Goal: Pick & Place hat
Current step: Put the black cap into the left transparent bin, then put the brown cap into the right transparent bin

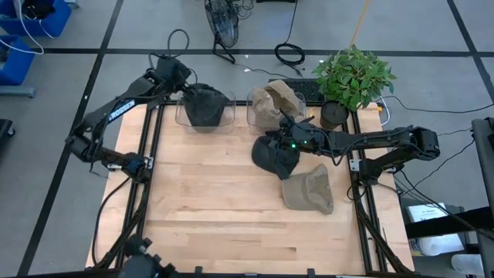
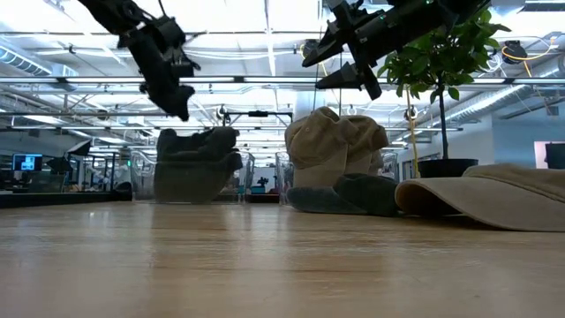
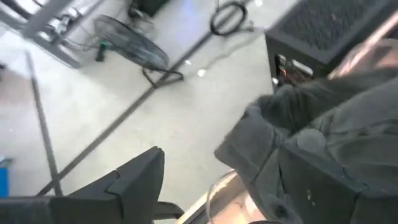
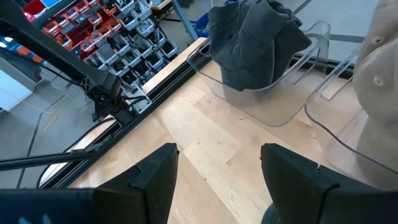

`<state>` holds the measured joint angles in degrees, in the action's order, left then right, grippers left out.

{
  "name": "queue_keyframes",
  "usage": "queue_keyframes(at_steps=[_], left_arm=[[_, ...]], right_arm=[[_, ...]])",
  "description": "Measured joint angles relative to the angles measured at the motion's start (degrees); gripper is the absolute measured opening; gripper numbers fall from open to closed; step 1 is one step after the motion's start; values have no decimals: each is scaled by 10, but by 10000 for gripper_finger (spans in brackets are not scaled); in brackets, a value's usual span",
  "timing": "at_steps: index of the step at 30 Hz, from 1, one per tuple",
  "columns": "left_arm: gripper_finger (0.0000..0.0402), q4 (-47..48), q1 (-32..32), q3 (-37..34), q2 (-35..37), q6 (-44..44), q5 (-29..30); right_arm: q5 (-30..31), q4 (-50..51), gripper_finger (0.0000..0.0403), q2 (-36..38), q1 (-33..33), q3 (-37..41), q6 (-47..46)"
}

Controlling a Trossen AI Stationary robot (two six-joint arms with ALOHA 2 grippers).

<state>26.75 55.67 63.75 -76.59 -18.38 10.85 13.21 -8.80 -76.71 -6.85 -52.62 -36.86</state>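
A dark grey hat [image 1: 272,157] lies on the wooden table near its middle, and a tan hat [image 1: 309,191] lies to its right and nearer. My right gripper [image 1: 281,140] hovers open above the dark hat's far side; in the right wrist view [image 4: 216,180] only bare table shows between its fingers. A clear bin [image 1: 225,116] at the far left holds dark hats [image 1: 204,104]. My left gripper [image 1: 184,85] is open above that bin's far left rim; one finger [image 3: 138,179] shows beside the dark hats [image 3: 323,143].
A second clear bin [image 1: 252,114] with tan hats [image 1: 275,102] stands to the right of the first. A potted plant [image 1: 351,77] stands at the far right corner. A black frame rail [image 1: 147,177] borders the table. Bare wood lies toward the near edge.
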Motion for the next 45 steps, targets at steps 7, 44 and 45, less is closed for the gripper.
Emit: queue_keyframes(at_steps=[7,44,45], left_arm=[[259,4,-38,0,91,106,-72],[2,84,-757,0,0,381,102],[2,92,-757,0,-2,383,101]], right_arm=[[-15,3,212,2,0,0,8],[46,172,2,79,135,1,94],[50,170,1,79,143,1,86]])
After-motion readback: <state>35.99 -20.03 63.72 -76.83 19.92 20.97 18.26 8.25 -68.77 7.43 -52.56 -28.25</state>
